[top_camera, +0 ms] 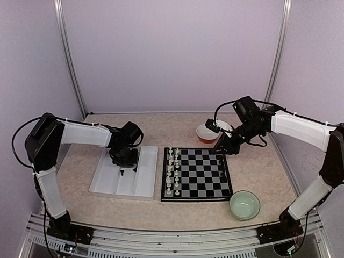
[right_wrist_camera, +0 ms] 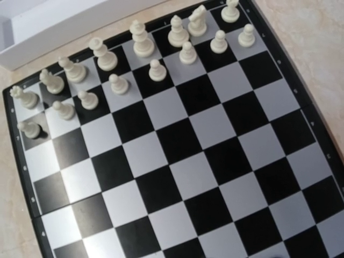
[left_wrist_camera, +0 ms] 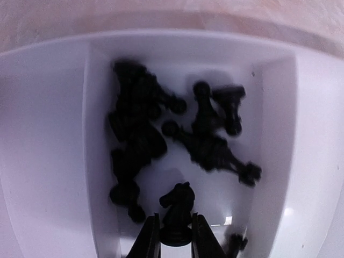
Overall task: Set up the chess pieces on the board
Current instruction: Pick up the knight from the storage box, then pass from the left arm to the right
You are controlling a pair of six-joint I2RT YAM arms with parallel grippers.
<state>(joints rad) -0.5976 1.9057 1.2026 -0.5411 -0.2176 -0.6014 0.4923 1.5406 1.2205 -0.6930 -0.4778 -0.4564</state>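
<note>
In the left wrist view my left gripper [left_wrist_camera: 176, 237] is shut on the base of a black knight [left_wrist_camera: 178, 207], held tipped over just above the tray floor. Several more black chess pieces [left_wrist_camera: 134, 129] lie jumbled in the white tray's [left_wrist_camera: 54, 134] middle compartment. From above, the left gripper [top_camera: 123, 158] hangs over the tray [top_camera: 148, 180]. The board [top_camera: 204, 174] carries white pieces [top_camera: 172, 169] in its two left columns. My right gripper [top_camera: 221, 146] hovers at the board's far right corner; its fingers do not show in the right wrist view, which looks down on the board [right_wrist_camera: 204, 177] and the white pieces [right_wrist_camera: 142, 40].
A red bowl [top_camera: 207, 133] stands just behind the board's far right corner, close to the right gripper. A pale green bowl [top_camera: 244, 205] sits off the board's near right corner. One black piece [top_camera: 122, 173] lies alone lower in the tray.
</note>
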